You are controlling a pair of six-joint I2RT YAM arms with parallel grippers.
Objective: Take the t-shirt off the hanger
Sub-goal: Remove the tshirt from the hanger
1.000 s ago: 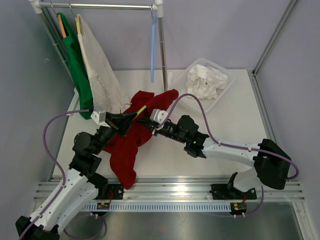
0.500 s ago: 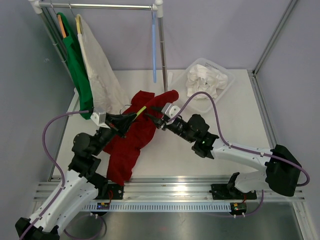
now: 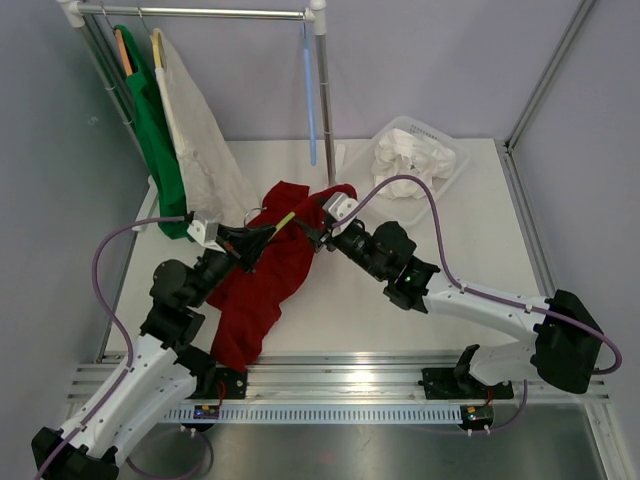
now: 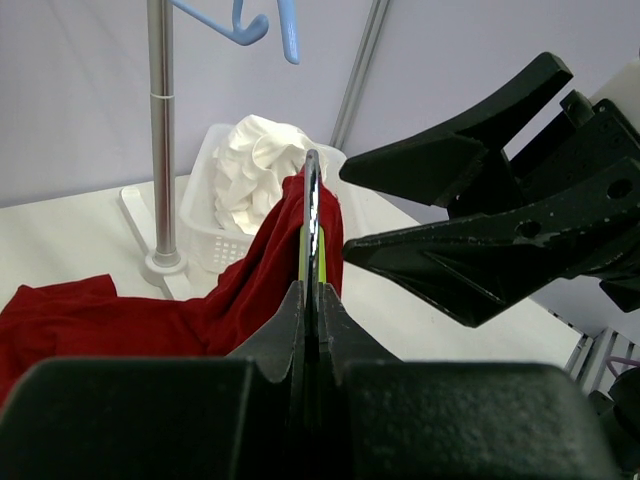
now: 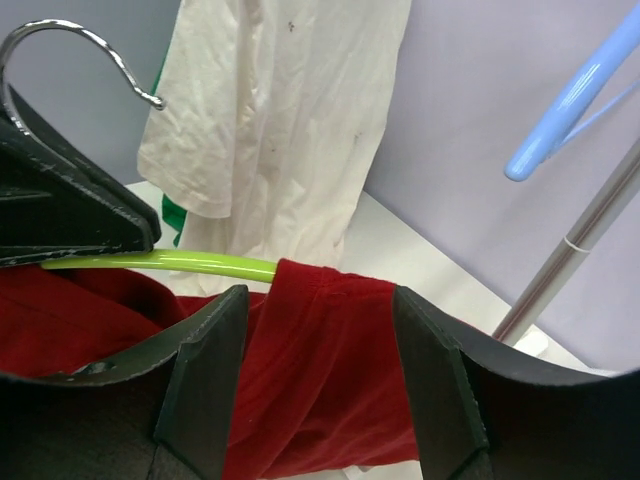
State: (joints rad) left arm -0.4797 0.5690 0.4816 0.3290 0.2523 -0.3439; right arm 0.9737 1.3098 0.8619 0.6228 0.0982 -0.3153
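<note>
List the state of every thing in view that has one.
left tool, shut on the lime hanger.
right tool, open, fingers either side of the red t-shirt.
lime hanger, off the rail, one arm bare, the other inside the shirt.
red t-shirt, partly on the hanger, trailing onto the table.
blue hanger, on the rail, empty.
white shirt, hanging on the rail.
green shirt, hanging on the rail.
basket, holding white cloth.

Both arms lean in over the middle of the table, tips almost meeting. The left arm (image 3: 172,318) rises from its base and bends forward. The left gripper (image 3: 250,240) points right, its fingers (image 4: 290,335) pressed tight on the thin hanger (image 3: 283,221). The right arm (image 3: 480,300) stretches low and leftward, and the right gripper (image 3: 308,234) has its jaws spread wide.
</note>
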